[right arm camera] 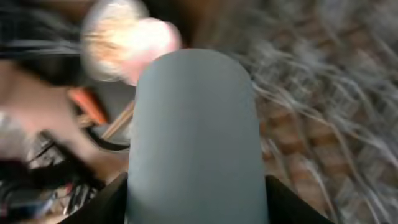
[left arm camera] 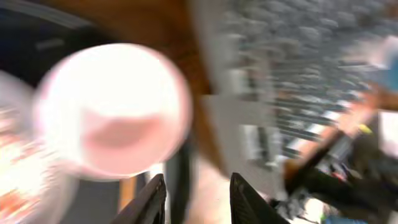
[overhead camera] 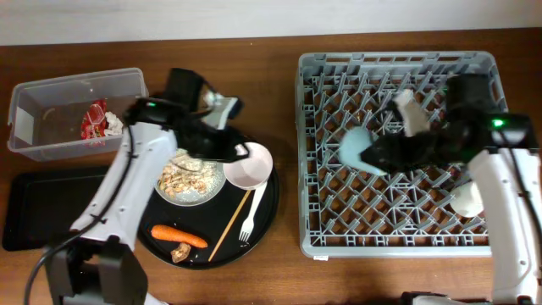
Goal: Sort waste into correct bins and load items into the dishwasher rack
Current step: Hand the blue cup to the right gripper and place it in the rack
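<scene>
My right gripper [overhead camera: 377,154] is shut on the small blue cup [overhead camera: 356,148], holding it on its side over the middle of the grey dishwasher rack [overhead camera: 309,246]. In the right wrist view the cup [right arm camera: 196,137] fills the gap between both fingers. My left gripper [overhead camera: 235,152] is open with nothing between its fingers, just at the left rim of the pink bowl [overhead camera: 248,165]. The left wrist view is blurred, with the bowl [left arm camera: 115,109] just ahead of the gripper [left arm camera: 198,186]. The white plate [overhead camera: 188,180] with rice sits beside the bowl.
On the round black tray [overhead camera: 271,212] lie a carrot [overhead camera: 178,235], a brown scrap [overhead camera: 180,252], a white fork [overhead camera: 247,224] and a chopstick [overhead camera: 230,224]. The clear tub [overhead camera: 51,119] holds a red wrapper [overhead camera: 100,120]. A shallow black tray [overhead camera: 42,207] lies front left. A cream cup [overhead camera: 467,202] stands in the rack.
</scene>
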